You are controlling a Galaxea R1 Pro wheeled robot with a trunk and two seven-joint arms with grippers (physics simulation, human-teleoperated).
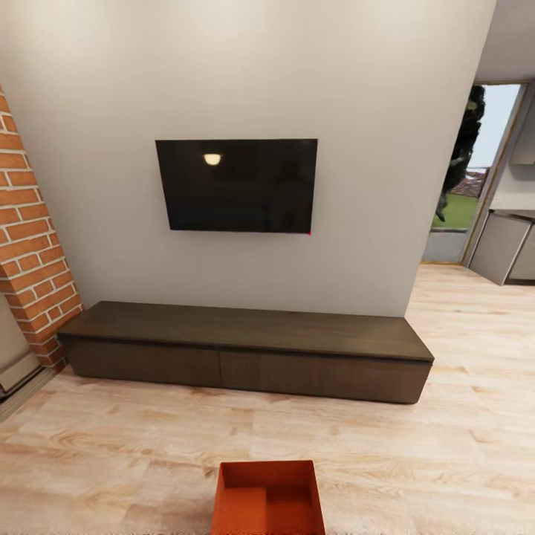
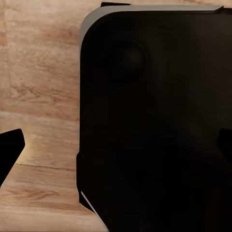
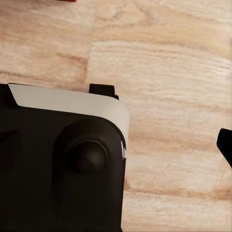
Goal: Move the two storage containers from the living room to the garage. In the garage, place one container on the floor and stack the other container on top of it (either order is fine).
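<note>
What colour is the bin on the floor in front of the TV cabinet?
Orange-red, inside and out. The bin shows best in the head view, low at centre.

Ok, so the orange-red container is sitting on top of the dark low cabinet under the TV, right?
Not quite. The head view shows the orange-red container on the light wood floor, in front of the dark low cabinet and apart from it, not on top. The cabinet does stand under the TV.
</note>
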